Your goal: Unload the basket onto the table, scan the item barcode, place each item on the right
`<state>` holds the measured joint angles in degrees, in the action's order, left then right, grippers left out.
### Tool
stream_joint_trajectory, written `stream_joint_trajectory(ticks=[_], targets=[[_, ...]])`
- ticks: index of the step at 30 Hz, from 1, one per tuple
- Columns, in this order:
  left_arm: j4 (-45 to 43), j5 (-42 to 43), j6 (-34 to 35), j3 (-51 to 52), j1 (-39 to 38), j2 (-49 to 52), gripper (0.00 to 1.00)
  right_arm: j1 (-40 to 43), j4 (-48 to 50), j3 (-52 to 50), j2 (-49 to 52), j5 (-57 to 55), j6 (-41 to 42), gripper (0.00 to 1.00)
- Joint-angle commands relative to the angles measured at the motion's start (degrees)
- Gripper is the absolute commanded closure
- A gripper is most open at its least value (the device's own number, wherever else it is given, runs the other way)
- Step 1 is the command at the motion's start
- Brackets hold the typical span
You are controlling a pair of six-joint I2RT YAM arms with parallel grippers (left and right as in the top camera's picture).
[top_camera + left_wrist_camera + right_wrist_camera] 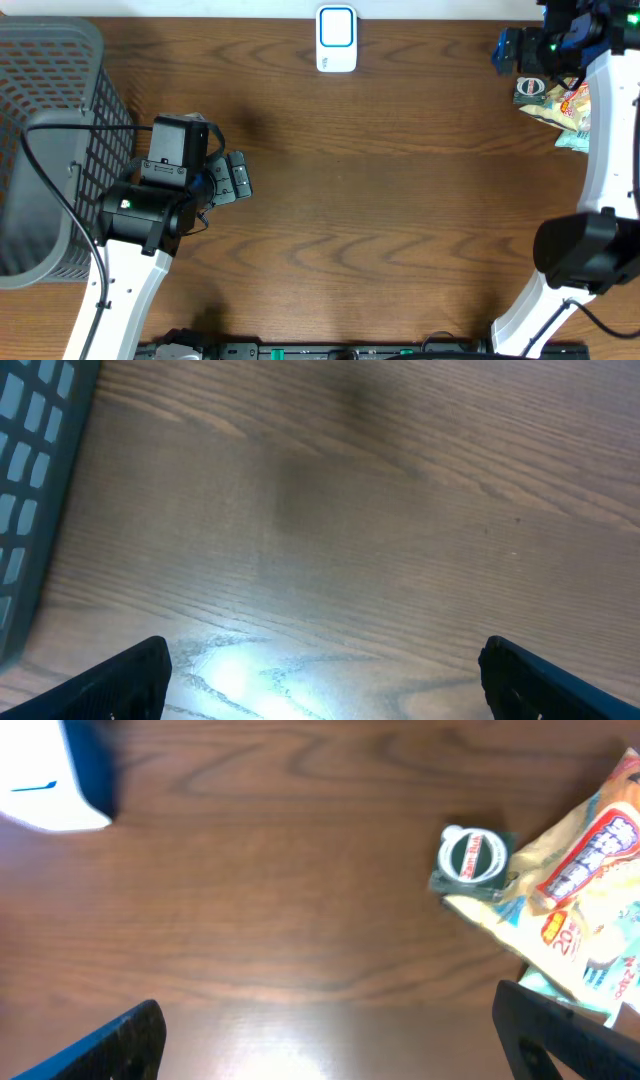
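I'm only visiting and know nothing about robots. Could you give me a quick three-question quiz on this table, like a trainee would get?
1. True or false: the left gripper is holding something.
2. Where on the table is the white-and-blue scanner? A) near edge B) middle of the far edge C) left corner
3. Which gripper is nearer the yellow snack bag?
Key: 1 false, it is open and empty. 2 B. 3 the right gripper.
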<state>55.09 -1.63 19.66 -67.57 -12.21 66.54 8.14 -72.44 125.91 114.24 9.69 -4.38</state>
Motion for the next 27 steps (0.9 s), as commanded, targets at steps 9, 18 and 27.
stream_joint_trajectory(ticks=[9,18,27], targets=[[-0.02,0.09,0.52,-0.52,0.09,0.11,0.02,-0.98,-8.83,0.31,-5.79,3.15,-1.07,0.01],[-0.02,0.09,0.52,-0.52,0.09,0.11,0.02,-4.15,-9.79,-7.28,-17.92,3.93,-4.31,0.01],[-0.02,0.09,0.52,-0.5,0.09,0.11,0.02,-5.25,-3.8,-29.18,-40.11,4.02,-3.87,0.01]])
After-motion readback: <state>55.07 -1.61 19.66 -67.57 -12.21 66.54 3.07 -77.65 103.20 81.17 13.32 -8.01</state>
